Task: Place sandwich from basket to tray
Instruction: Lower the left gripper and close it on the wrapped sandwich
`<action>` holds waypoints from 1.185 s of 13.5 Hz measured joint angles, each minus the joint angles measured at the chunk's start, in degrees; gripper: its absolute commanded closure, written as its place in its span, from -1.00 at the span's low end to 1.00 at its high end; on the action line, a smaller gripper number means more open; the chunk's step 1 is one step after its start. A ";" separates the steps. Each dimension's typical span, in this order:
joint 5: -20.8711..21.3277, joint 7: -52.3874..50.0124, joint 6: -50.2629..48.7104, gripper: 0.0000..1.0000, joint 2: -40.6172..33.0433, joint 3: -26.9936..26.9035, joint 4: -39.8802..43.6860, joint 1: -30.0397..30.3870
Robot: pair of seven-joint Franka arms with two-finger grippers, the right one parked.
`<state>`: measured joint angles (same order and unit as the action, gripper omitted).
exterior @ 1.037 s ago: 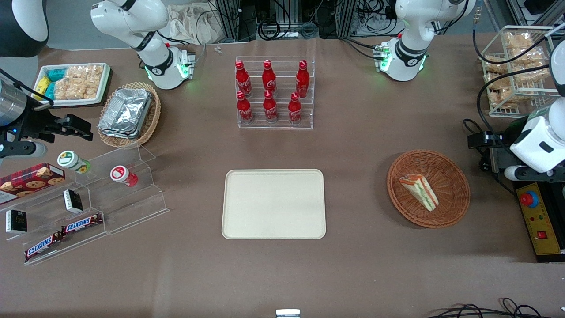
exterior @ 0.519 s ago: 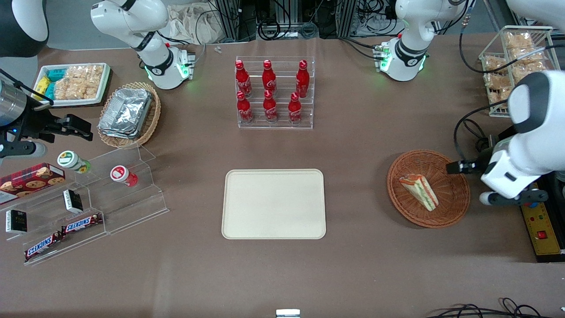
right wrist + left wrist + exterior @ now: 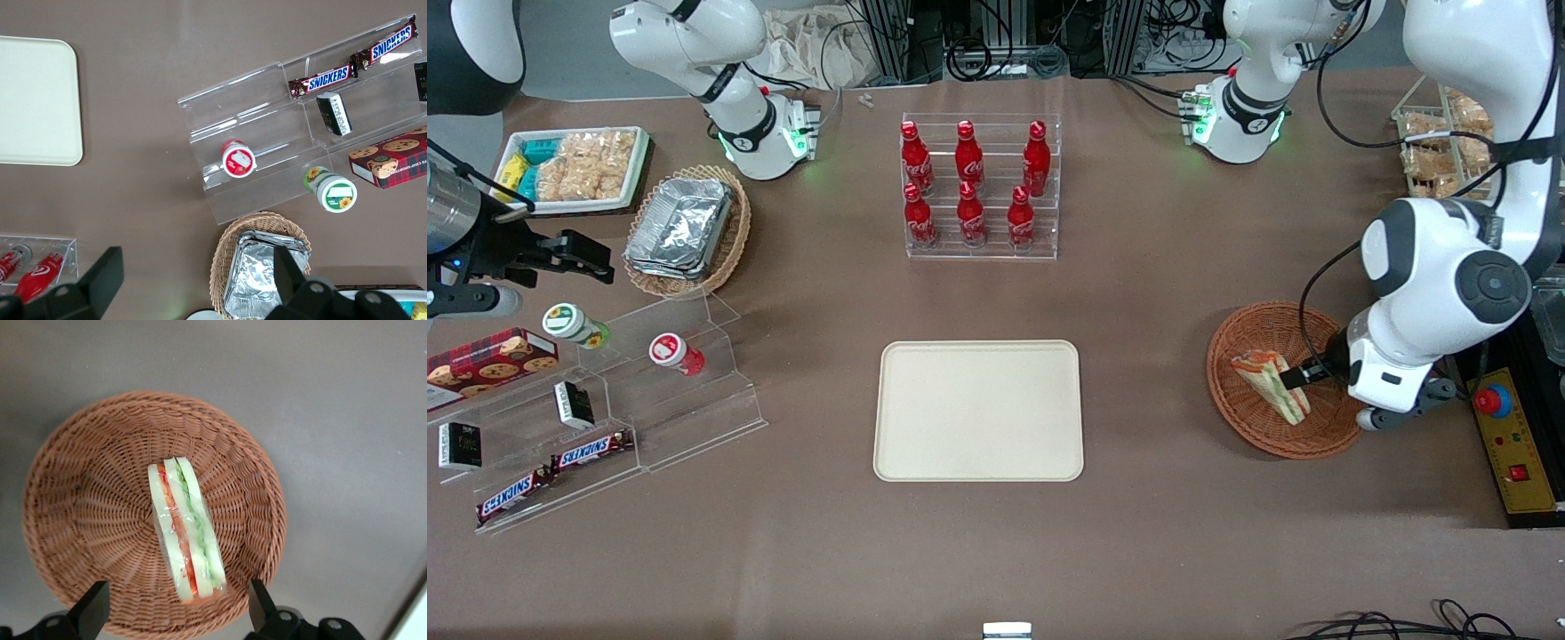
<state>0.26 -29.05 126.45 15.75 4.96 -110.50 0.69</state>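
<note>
The wrapped sandwich [image 3: 1270,384] lies in the round reddish-brown basket [image 3: 1249,431] toward the working arm's end of the table. In the left wrist view the sandwich [image 3: 185,527] lies across the middle of the basket [image 3: 80,520], its white bread and red and green stripes showing. My left gripper [image 3: 1303,373] hangs above the basket, over the sandwich's edge, open and empty. In the left wrist view the gripper [image 3: 177,613] has its fingers wide apart, one on each side of the sandwich's end. The cream tray [image 3: 978,411] lies empty at the table's middle.
A clear rack of red bottles [image 3: 978,187] stands farther from the front camera than the tray. A yellow control box [image 3: 1516,449] sits beside the basket at the table's edge. A wire rack of snacks [image 3: 1440,151] stands near the working arm's base.
My left arm has swung in from the table's edge, and the gripper has come over the basket above the sandwich. The sandwich and the basket have not moved.
</note>
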 measured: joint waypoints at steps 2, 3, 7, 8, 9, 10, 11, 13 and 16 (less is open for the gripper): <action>-0.11 -2.51 2.65 -0.89 0.75 0.00 -1.78 0.00; -0.11 -3.37 3.30 -0.88 1.35 0.00 -2.00 0.00; -0.15 -4.32 5.67 -0.81 4.50 -0.06 -2.43 0.09; -0.17 -4.77 6.70 -0.80 5.28 -0.09 -2.46 0.13; -0.17 -5.44 7.19 -0.80 5.88 -0.11 -2.47 0.15; -0.18 -5.87 7.50 -0.80 6.37 -0.10 -2.48 0.15; -0.18 -6.25 7.96 -0.80 6.81 -0.10 -2.50 0.15; -0.18 -6.78 8.64 -0.71 7.78 -0.10 -2.65 0.15; -0.18 -6.96 9.28 -0.05 9.28 -0.10 -3.00 0.15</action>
<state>0.08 -36.02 135.73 25.03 4.86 -113.50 0.83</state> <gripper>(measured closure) 0.185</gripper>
